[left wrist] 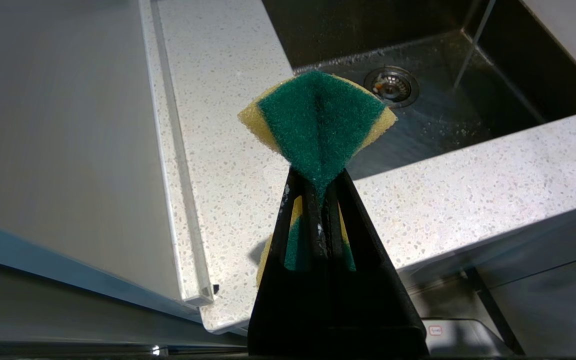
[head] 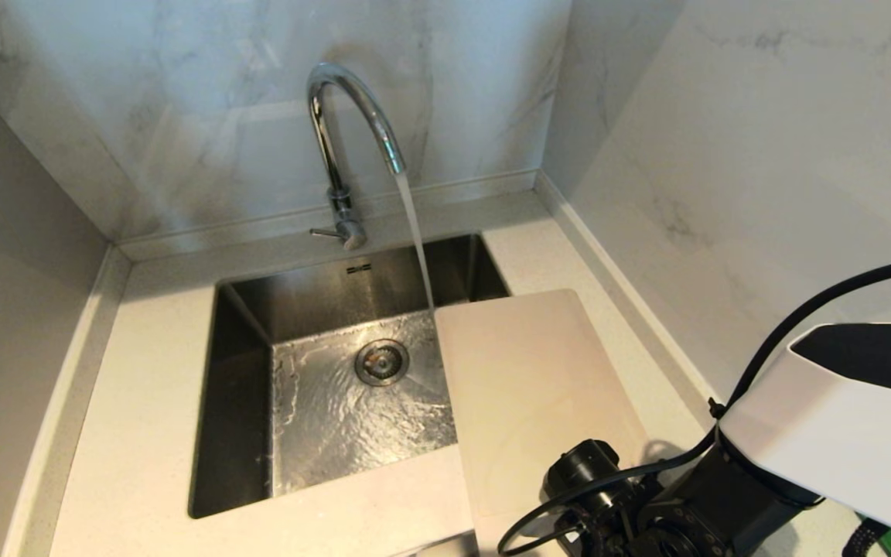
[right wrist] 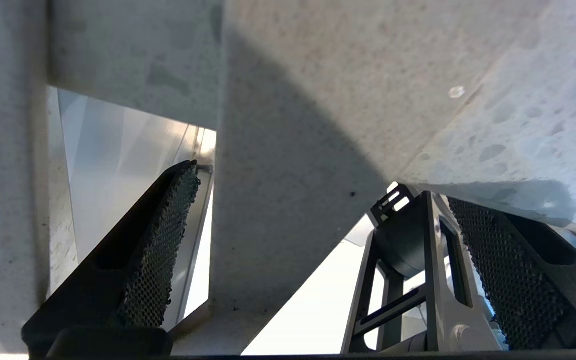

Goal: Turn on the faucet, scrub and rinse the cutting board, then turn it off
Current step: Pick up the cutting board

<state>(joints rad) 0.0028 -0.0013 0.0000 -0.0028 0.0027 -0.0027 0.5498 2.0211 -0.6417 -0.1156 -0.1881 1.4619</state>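
faucet (head: pixel 353 131): on, water running from the spout into the sink (head: pixel 244 402), landing well ahead of my right gripper, just off the board's far corner
cutting board (head: pixel 530 387): lying flat over the sink's right edge and the counter (head: pixel 144 371), directly ahead of my right gripper; near end is at my fingers, far corner almost at the stream
right gripper (right wrist: pixel 318 235): jaws wide, nothing held; in the right wrist view a pale speckled edge sits between the two pads (right wrist: pixel 163 240), can't tell if it's the board or the counter lip
left gripper (left wrist: pixel 320 210): clamped tight on a green-and-yellow sponge (left wrist: pixel 318 120), which sticks out past my fingertips; sink drain (left wrist: pixel 390 86) lies ahead of it, counter below
done: step one looks finished, tap open and water flowing
left: board looks dry and not under the stream; scrub, rinse and shut-off all to do
next guess: right gripper closes on the board's near end to bring it under the water, sponge follows
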